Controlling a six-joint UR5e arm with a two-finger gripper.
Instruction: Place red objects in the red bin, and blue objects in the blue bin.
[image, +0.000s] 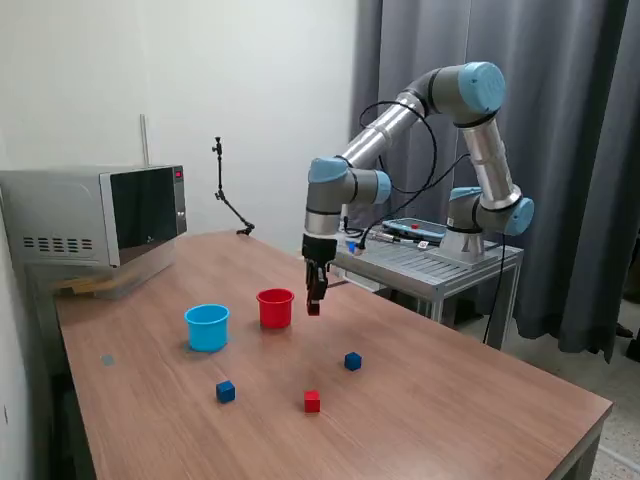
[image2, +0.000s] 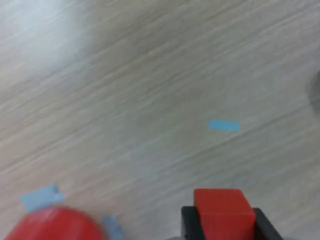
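Carrying a red cube (image2: 222, 210) toward the red cup (image: 275, 307): judged best to centre it over the rim before letting go. Arm (image: 400, 130) reaches down over the table (image: 480, 400), gripper (image: 314, 302) just beside the cup on the exterior view's right, above the tabletop. Jaws clamped on the cube.

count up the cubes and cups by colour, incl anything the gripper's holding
Small solid red cubes: 2, one on the wooden table, one held in the gripper
Small dark blue cubes: 2, both on the table
Round red plastic cup: 1
Round light blue plastic cup: 1
Total: 6
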